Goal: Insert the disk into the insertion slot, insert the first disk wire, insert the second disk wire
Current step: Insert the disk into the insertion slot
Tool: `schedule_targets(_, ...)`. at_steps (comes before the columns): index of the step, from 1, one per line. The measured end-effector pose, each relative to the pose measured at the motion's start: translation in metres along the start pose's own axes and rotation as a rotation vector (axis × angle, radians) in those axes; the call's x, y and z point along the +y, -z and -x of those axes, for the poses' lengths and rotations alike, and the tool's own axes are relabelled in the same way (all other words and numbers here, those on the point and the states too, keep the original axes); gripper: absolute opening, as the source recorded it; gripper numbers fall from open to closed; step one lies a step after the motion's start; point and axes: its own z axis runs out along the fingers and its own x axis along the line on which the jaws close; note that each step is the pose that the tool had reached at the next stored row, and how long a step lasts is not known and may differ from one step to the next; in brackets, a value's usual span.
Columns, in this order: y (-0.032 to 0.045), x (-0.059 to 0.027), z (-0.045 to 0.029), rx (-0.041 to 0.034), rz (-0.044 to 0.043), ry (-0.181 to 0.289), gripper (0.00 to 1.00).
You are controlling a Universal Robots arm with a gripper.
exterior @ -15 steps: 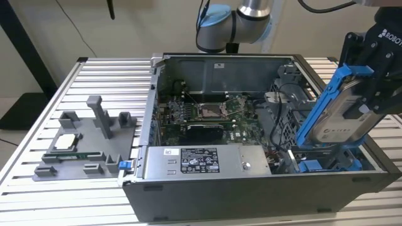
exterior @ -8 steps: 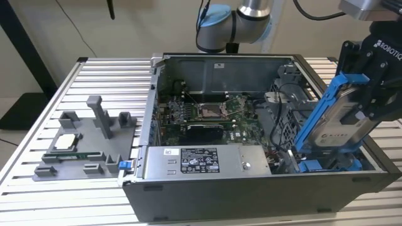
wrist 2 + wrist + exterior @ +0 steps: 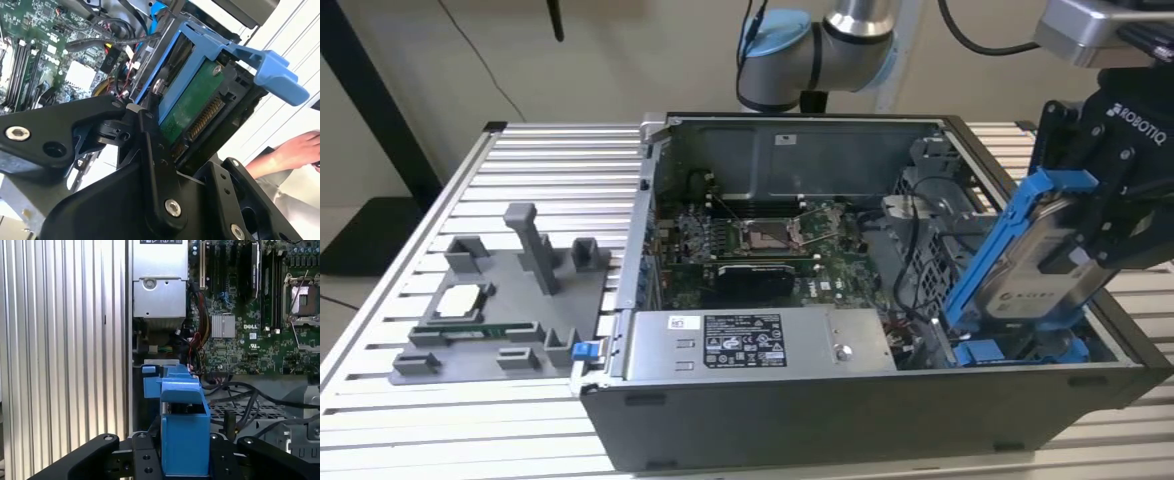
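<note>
From my station, the gripper is clamped on the disk. In both wrist views the black fingers press against the two sides of its blue carrier, with no gap that I can see. In the second wrist view one finger lies along the carrier's edge, and the drive's green circuit board and connector row face the camera. The carrier's end tab sticks out past them.

In the exterior view the disk stands steeply tilted over the corner of the open computer case on the exterior view's right. Its upper end leans toward that side and its lower end is down among the grey drive-cage metal of the insertion slot. I cannot tell whether that lower end has actually entered the bay or only rests at its mouth.

The grey power supply sits along the near wall of the case and the motherboard lies behind it. The case stands on a slatted aluminium table, with a grey parts fixture on the exterior view's left. A person's hand shows beyond the case in the second wrist view.
</note>
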Motion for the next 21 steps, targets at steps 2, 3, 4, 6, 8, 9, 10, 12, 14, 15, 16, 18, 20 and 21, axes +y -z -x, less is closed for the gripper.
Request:
schedule_targets(2, -0.0022, -0.0006, 0.0000, -0.0001, 0.0000, 0.000, 0.00)
schedule_targets(3, -0.0033, -0.0009, 0.0000, -0.0001, 0.0000, 0.000, 0.00)
schedule_targets(4, -0.0045, -0.0012, 0.0000, -0.0001, 0.0000, 0.000, 0.00)
schedule_targets(6, -0.0066, -0.0016, 0.0000, -0.0001, 0.0000, 0.000, 0.00)
schedule_targets(8, -0.0084, -0.0019, 0.0001, 0.0000, 0.0000, 0.000, 0.00)
schedule_targets(9, -0.0090, -0.0019, 0.0001, 0.0000, 0.0000, 0.000, 0.00)
schedule_targets(10, -0.0096, -0.0020, 0.0002, 0.0000, 0.0000, 0.000, 0.00)
schedule_targets(12, -0.0110, -0.0020, 0.0003, 0.0000, 0.0000, 0.000, 0.00)
schedule_targets(14, -0.0123, -0.0021, 0.0004, -0.0001, 0.0000, 0.000, 0.00)
schedule_targets(15, -0.0129, -0.0021, 0.0004, 0.0000, 0.0000, 0.000, 0.00)
schedule_targets(16, -0.0135, -0.0021, 0.0005, 0.0001, -0.0001, 0.000, 0.00)
schedule_targets(18, -0.0148, -0.0022, 0.0006, -0.0002, 0.0000, 0.000, 0.00)
schedule_targets(20, -0.0163, -0.0023, 0.0007, -0.0007, 0.0000, 0.000, 0.00)
schedule_targets(21, -0.0172, -0.0023, 0.0008, -0.0009, 0.0000, 0.000, 0.00)
